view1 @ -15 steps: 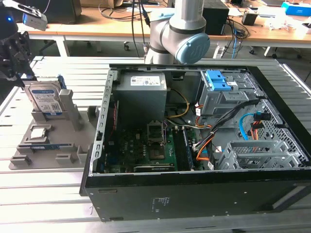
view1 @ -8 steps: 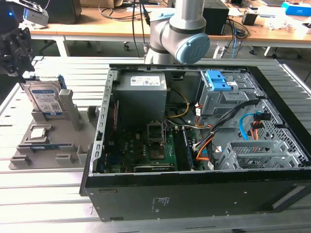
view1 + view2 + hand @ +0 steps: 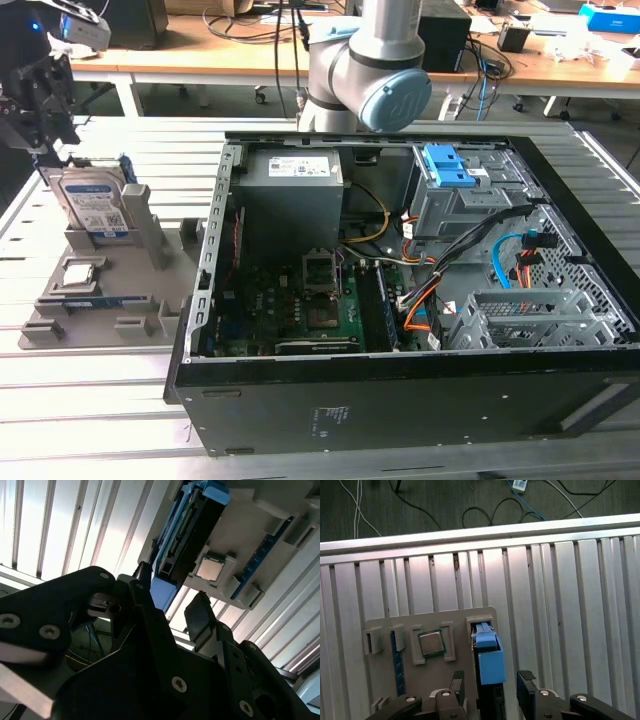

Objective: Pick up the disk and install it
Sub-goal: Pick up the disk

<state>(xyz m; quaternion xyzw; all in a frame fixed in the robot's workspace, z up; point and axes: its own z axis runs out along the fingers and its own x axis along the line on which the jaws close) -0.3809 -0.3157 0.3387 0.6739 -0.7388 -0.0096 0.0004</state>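
In the exterior view the dark gripper [image 3: 50,130] hangs at the exterior view's left, right above the disk [image 3: 93,205]. The disk stands on edge in a grey holder [image 3: 150,290] on the slatted metal table [image 3: 90,400]. A small square chip [image 3: 82,275] lies flat in the holder, below the gripper and just beside the disk. The open computer case [image 3: 400,400] sits well away from the gripper, toward the exterior view's right, with the arm [image 3: 365,70] rising behind it.

In the second wrist view the gripper [image 3: 172,607] is spread apart. Its two black fingers [image 3: 200,615] frame the blue end of the disk [image 3: 192,535], which runs away from them along the holder [image 3: 280,510]. The chip [image 3: 209,569] sits just past the fingertips, beside the disk.

In the first wrist view the gripper [image 3: 491,682] is released and grasps nothing. One finger [image 3: 525,680] stands on each side of the disk [image 3: 489,660], with a gap showing on both sides. The disk is still seated in the holder [image 3: 420,620], and the chip [image 3: 431,643] rests in its own pocket beside it.
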